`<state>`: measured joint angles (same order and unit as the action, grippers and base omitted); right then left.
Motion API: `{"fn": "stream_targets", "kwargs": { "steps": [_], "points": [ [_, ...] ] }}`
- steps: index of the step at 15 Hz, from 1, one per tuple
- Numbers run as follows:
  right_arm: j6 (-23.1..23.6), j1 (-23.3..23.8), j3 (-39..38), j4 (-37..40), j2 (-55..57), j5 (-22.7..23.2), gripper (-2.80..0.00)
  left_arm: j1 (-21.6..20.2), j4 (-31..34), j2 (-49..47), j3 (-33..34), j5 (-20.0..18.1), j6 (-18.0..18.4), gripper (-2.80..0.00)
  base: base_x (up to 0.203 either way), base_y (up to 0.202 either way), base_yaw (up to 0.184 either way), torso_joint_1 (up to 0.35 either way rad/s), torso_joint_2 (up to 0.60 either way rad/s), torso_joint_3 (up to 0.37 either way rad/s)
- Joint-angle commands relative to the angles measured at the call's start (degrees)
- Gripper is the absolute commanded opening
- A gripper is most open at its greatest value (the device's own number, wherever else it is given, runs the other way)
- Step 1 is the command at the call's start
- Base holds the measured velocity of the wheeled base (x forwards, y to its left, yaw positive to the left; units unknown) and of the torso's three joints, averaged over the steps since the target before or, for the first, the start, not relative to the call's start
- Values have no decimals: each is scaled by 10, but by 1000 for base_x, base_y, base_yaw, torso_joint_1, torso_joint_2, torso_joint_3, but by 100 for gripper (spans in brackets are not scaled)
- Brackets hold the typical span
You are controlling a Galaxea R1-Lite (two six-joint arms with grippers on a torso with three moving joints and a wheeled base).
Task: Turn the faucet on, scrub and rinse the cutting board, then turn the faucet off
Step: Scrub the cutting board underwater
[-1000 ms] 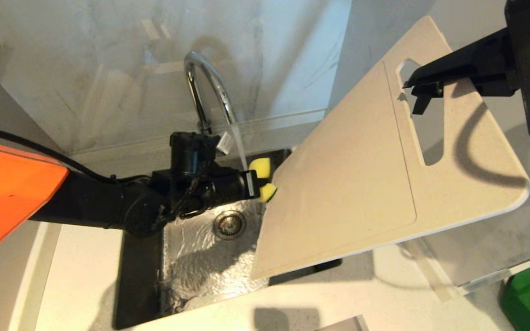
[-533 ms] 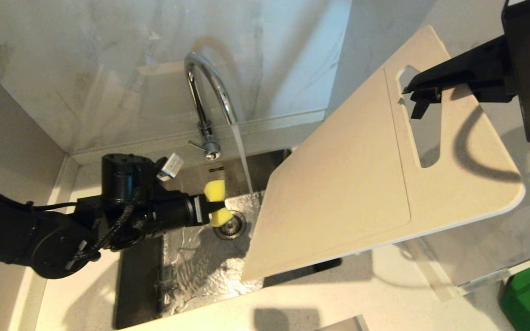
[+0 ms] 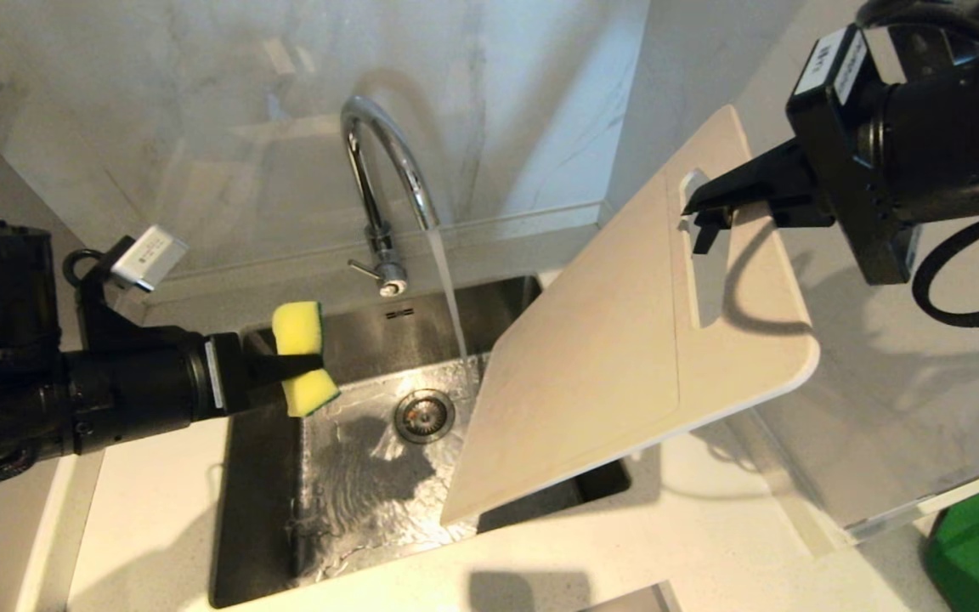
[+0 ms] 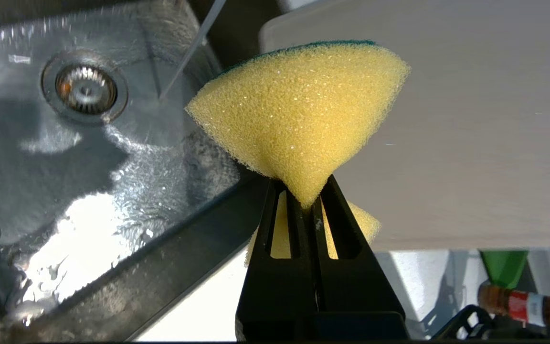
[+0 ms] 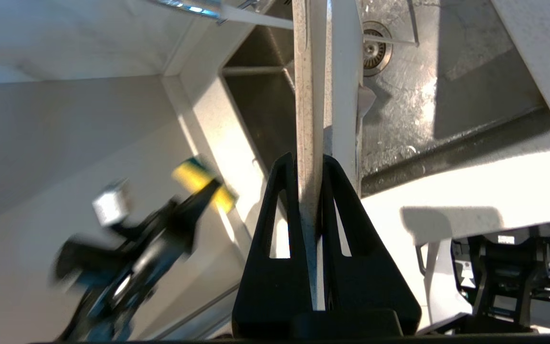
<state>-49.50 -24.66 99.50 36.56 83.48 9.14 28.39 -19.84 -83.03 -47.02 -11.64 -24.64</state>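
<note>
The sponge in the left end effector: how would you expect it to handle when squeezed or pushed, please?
The sponge looks soft: the left end effector pinches its middle thin while both ends flare. It probably bends under pushing and springs back afterwards. It seems light.

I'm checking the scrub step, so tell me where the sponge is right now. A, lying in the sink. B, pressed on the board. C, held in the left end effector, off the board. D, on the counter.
C: the left end effector pinches the sponge over the sink's left edge, with a clear gap to the board.
</note>
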Motion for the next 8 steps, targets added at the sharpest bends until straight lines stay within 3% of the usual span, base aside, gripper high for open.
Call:
{"fn": "stream_targets", "kwargs": {
  "steps": [1, 8],
  "points": [
    [-2, 1, 0, -14, 44, 0, -280, 0, 6, 43, -5, 0, -1, -280, 0, 0, 0, 0, 0, 0],
    [-5, 7, 11, -128, 168, -1, -280, -10, 52, 61, -73, 3, -2, -280, 0, 0, 0, 0, 0, 0]
  ]
}}
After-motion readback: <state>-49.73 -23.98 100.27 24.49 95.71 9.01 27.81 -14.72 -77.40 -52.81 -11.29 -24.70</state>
